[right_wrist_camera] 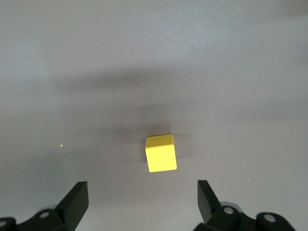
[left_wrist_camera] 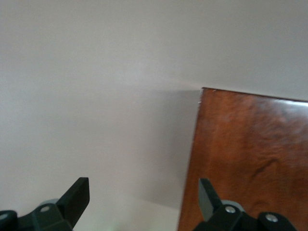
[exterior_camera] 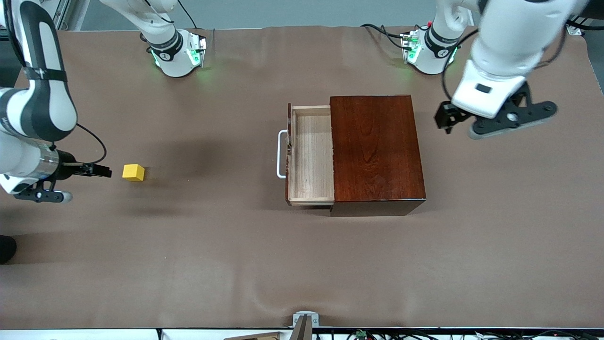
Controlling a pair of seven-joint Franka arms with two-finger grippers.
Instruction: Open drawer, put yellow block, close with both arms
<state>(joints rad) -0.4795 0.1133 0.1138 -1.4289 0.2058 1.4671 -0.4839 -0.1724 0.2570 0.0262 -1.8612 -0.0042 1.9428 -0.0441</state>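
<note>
The drawer [exterior_camera: 311, 156] stands pulled out of the dark mahogany box [exterior_camera: 375, 151] toward the right arm's end, its pale-wood tray empty and its white handle [exterior_camera: 281, 154] outermost. The yellow block [exterior_camera: 133, 172] lies on the brown table well clear of the drawer, toward the right arm's end. My right gripper [exterior_camera: 96, 170] hangs open just beside the block; in the right wrist view the block [right_wrist_camera: 160, 153] sits ahead of the open gripper [right_wrist_camera: 143, 195], untouched. My left gripper [exterior_camera: 446, 118] hovers open by the box's edge [left_wrist_camera: 250, 159] at the left arm's end, holding nothing [left_wrist_camera: 144, 192].
Both arm bases [exterior_camera: 177, 54] [exterior_camera: 427, 52] stand along the table's edge farthest from the front camera. A small grey bracket [exterior_camera: 305, 320] sits at the edge nearest the camera. Bare brown cloth [exterior_camera: 212, 245] spreads between the block and the drawer.
</note>
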